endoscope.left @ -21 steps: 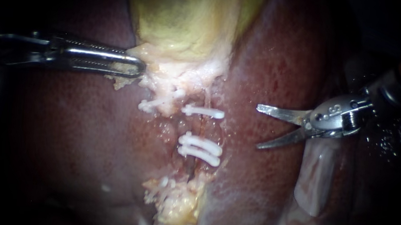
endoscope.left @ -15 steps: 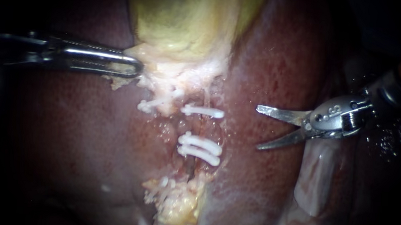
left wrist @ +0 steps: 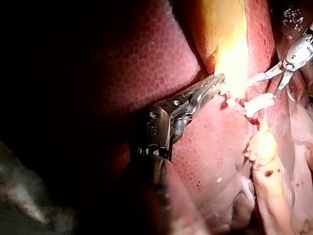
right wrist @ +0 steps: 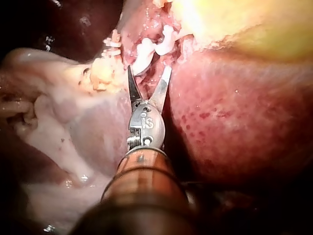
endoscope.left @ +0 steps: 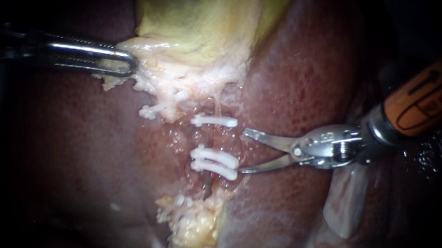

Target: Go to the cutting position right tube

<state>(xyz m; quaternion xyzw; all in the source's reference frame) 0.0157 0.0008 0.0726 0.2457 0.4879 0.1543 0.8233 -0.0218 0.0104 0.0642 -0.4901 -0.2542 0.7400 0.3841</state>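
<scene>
The right tube [endoscope.left: 211,139] runs down a raw groove in the liver, crossed by one white clip [endoscope.left: 215,121] above and two white clips [endoscope.left: 214,163] below. My right instrument [endoscope.left: 242,151] has its blades open just right of the tube, level with the gap between the upper and lower clips. In the right wrist view its open blades [right wrist: 149,71] point at the clips [right wrist: 146,54]. My left instrument [endoscope.left: 127,64] is shut on the pale lower edge of the yellow-green gallbladder [endoscope.left: 207,20], holding it to the left; the left wrist view shows that hold [left wrist: 217,83].
Dark red liver [endoscope.left: 305,78] lies on both sides of the groove. Another white clip [endoscope.left: 150,112] sits on pale tissue left of the tube. Yellowish fatty tissue [endoscope.left: 194,225] lies below the clips. A pale fold of tissue [endoscope.left: 344,198] lies under the right instrument's shaft.
The right instrument has moved left, its open blades now close beside the clipped tube. The left instrument has drawn the gallbladder edge farther left.
</scene>
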